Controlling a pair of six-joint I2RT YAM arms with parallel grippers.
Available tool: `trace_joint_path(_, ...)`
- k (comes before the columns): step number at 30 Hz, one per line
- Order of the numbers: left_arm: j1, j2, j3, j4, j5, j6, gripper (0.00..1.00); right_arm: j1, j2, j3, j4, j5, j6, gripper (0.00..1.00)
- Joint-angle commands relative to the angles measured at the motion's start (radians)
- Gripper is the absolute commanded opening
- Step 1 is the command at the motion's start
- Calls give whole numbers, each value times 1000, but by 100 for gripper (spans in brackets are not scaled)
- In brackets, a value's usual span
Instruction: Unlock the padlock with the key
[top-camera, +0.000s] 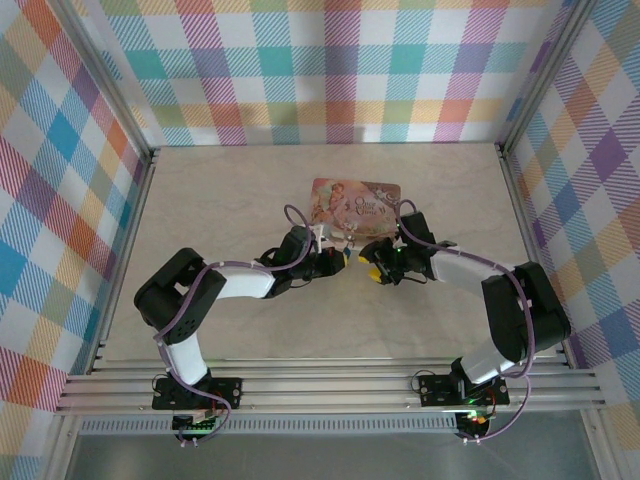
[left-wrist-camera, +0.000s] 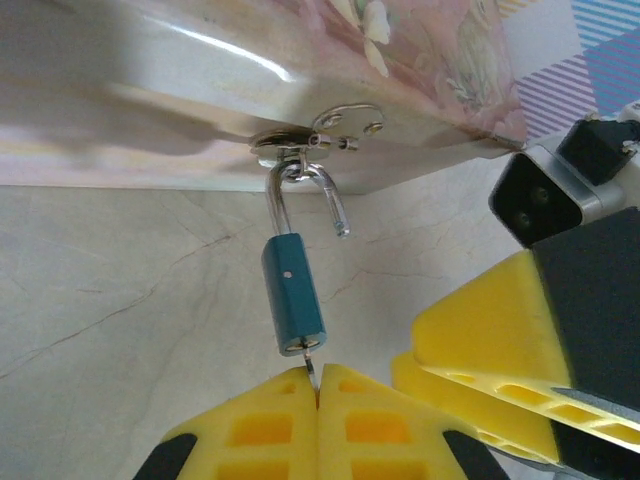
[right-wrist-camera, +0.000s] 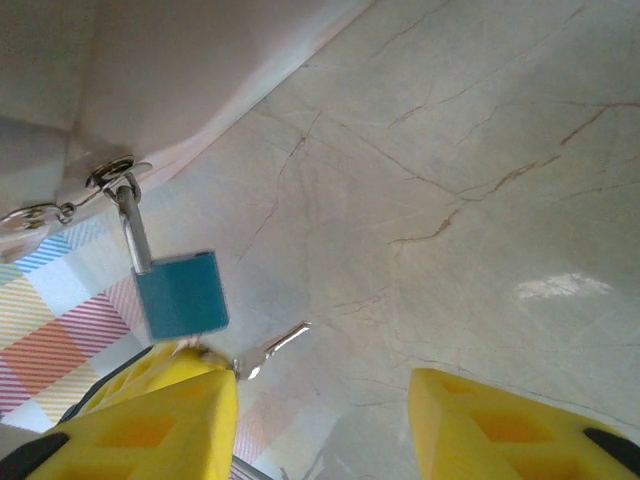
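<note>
Left wrist view: padlock (left-wrist-camera: 293, 290) is hanging from the hasp (left-wrist-camera: 320, 135) on the pink box's (left-wrist-camera: 420, 60) near side, its shackle (left-wrist-camera: 335, 205) end showing free. Left gripper (left-wrist-camera: 318, 378) is pinching the key (left-wrist-camera: 312, 368) in its base, likely for turning; right gripper (right-wrist-camera: 320, 385) is hovering half-open, empty, just right.

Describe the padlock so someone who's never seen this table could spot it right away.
Find the pink illustrated box at the middle of the table; a metal hasp sits on its near edge. Hanging from that hasp is the padlock: tiny, teal-bodied with a silver shackle, unlike the big yellow gripper fingers beside it.
</note>
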Motion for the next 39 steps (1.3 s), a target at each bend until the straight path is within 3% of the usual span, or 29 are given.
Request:
trace_joint_path(1,3,-106,77,-283,-171,38,0,-9,-50,6,8,-21,-11,49)
trace_joint_path(7,-8,-119,175,-503,-303,85,0,-11,-114,55,-92,41,-86,50)
trace_joint_path(15,-7,-86,215,-591,-367,96,0,-12,-166,115,-174,96,-166,50)
trace_joint_path(28,17,-81,159,-484,-324,-9,0,-29,-110,188,-213,92,-250,50)
trace_joint_path(39,145,-189,-9,-386,-300,-58,0,-44,-91,240,-247,84,-334,50)
